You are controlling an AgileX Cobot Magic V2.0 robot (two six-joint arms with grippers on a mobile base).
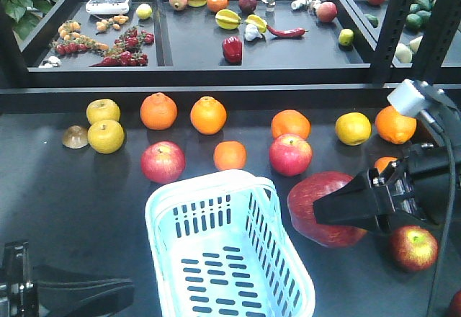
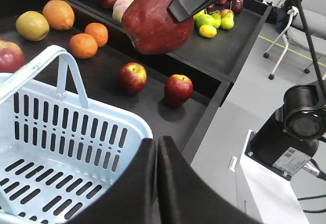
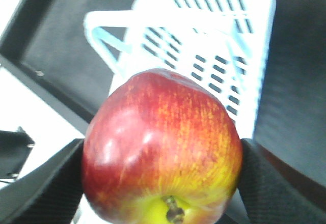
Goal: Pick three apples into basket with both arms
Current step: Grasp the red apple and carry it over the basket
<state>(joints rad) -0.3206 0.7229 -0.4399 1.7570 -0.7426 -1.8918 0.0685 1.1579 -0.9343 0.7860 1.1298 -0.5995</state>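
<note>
My right gripper (image 1: 328,209) is shut on a large dark red apple (image 1: 325,235), held above the table just right of the pale blue basket (image 1: 216,184). In the right wrist view the apple (image 3: 163,137) fills the space between both fingers (image 3: 46,183), stem end toward the camera, with the basket (image 3: 204,10) beyond it. Four more apples lie on the table: one (image 1: 162,161) left of the basket, one (image 1: 290,154) behind it, one (image 1: 414,248) under the right arm, one at the near right corner. My left gripper (image 2: 157,152) is shut and empty beside the basket's near corner (image 2: 127,122).
Oranges (image 1: 208,114) and yellow fruits (image 1: 105,135) line the back of the table. Behind them stand black trays (image 1: 166,43) of assorted produce and a black shelf post (image 1: 392,29). In the left wrist view the table's edge (image 2: 204,127) drops to the floor right of the left gripper.
</note>
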